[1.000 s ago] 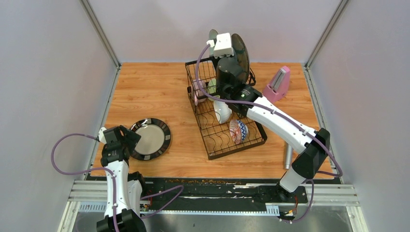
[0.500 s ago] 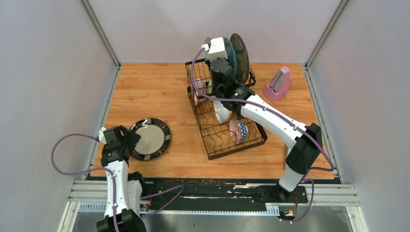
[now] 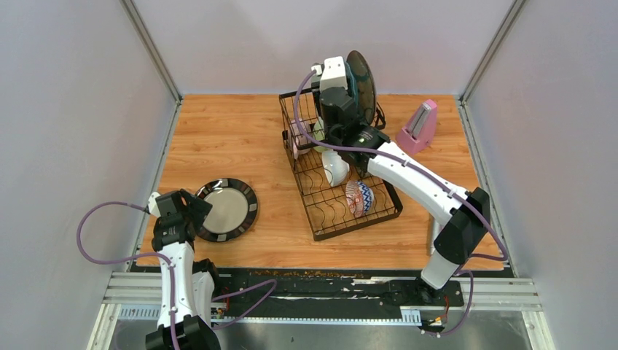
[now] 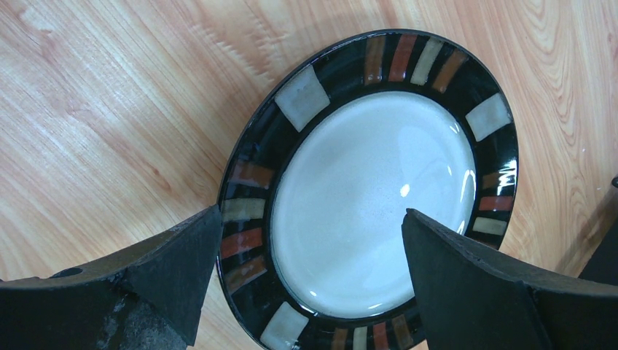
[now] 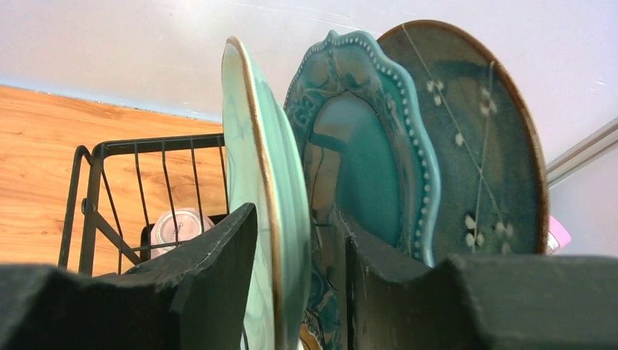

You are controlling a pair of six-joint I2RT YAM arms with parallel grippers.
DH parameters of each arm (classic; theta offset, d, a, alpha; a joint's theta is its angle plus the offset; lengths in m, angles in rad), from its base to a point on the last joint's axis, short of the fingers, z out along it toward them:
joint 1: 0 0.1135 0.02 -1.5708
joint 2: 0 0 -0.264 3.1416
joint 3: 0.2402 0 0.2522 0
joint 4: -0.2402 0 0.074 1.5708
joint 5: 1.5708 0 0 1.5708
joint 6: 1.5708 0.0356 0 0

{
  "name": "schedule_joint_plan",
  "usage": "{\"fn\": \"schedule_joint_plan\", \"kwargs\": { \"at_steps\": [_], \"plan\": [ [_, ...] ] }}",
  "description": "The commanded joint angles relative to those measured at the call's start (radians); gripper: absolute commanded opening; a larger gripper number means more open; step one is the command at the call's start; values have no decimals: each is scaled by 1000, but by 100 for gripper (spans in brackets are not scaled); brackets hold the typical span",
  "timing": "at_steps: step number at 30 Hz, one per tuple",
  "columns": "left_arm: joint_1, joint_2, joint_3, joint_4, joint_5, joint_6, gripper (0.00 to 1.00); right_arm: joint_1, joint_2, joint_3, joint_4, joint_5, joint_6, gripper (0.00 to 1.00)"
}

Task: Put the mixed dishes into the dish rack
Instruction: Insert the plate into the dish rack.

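A: Item one, nearest?
B: Left gripper (image 4: 310, 226), lower left of the overhead frame. Its jaws are wide apart and hold nothing. It hangs over a striped-rim plate (image 4: 368, 204) that lies flat on the wooden table (image 3: 226, 138), well apart from the rack.

A: Handling?
B: Glazed ceramic, so by my judgement stiff, fairly heavy, slick and easily chipped. Lying flat, it offers only the rim. Pinch across the lip at the near edge and expect it to swing once lifted.

A: Next?
B: Dish rack (image 3: 357, 224), centre frame. In the low tray, a patterned bowl (image 3: 358, 198) and a white bowl (image 3: 335, 169) stand on edge in the slots.

A: Far end?
B: Three plates stand upright at upper centre: a pale-green plate (image 5: 255, 146), a teal scalloped plate (image 5: 364, 146) and, hindmost, a dark flecked plate (image 5: 481, 131). The right gripper (image 5: 295, 211) has its jaws parted and straddles the pale-green rim. A sliver of gap shows on one side, so I read it as not clamping. A pink mug (image 5: 178, 226) sits low in the basket.

A: Surface and room?
B: Smooth wood grain, on which a plate would likely slide. A pink metronome (image 3: 419, 125) stands to the right of the rack. Plain grey walls (image 3: 73, 146) close three sides.
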Motion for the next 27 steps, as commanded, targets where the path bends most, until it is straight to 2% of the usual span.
{"fn": "schedule_joint_plan", "kwargs": {
  "at_steps": [1, 5, 11, 13, 18, 21, 27],
  "plan": [
    [-3, -3, 7, 9, -24, -13, 100, -5, -79, 12, -9, -34, 37, 45],
    [-3, 1, 5, 10, -25, -14, 100, -3, -104, 21, -26, -68, 47, 47],
    [-3, 5, 11, 10, -47, -12, 100, 5, -196, 21, -66, -186, 118, 56],
    [-3, 6, 10, 10, -58, -17, 100, 11, -240, 8, -68, -243, 166, 57],
    [-3, 8, 7, -2, -98, -33, 100, 50, -333, -28, -70, -506, 279, 59],
    [-3, 7, 7, -47, -185, -79, 100, 110, -321, -38, -76, -632, 302, 57],
    [-3, -8, 1, -96, -292, -167, 100, 275, -131, 10, -181, -688, 295, 60]
  ]
}}
